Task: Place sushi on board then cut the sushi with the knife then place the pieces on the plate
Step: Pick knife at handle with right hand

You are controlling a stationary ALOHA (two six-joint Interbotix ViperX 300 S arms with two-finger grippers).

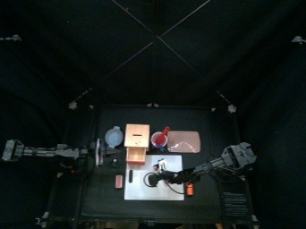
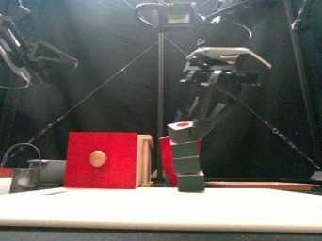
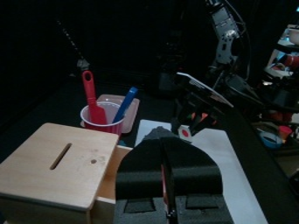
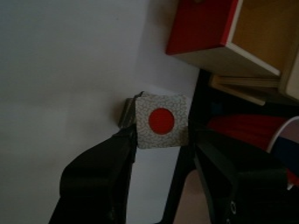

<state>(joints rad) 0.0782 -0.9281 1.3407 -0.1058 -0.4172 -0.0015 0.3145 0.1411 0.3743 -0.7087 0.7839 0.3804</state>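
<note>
Here the right hand (image 4: 160,133) gripped the top of the sushi roll (image 2: 187,162), which stood upright just right of the wooden box (image 2: 104,160); the left hand (image 3: 167,144), closed on nothing, rested left of that box.

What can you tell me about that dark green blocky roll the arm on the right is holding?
The toy sushi roll of dark green blocks stands nearly upright, a slightly crooked stack of plastic-looking cubes. Its top end face is pale and speckled, with a round red spot in the middle. The right end effector is shut on its upper block, one jaw on each side. Its lower end seems to rest on the white cutting board.
</note>
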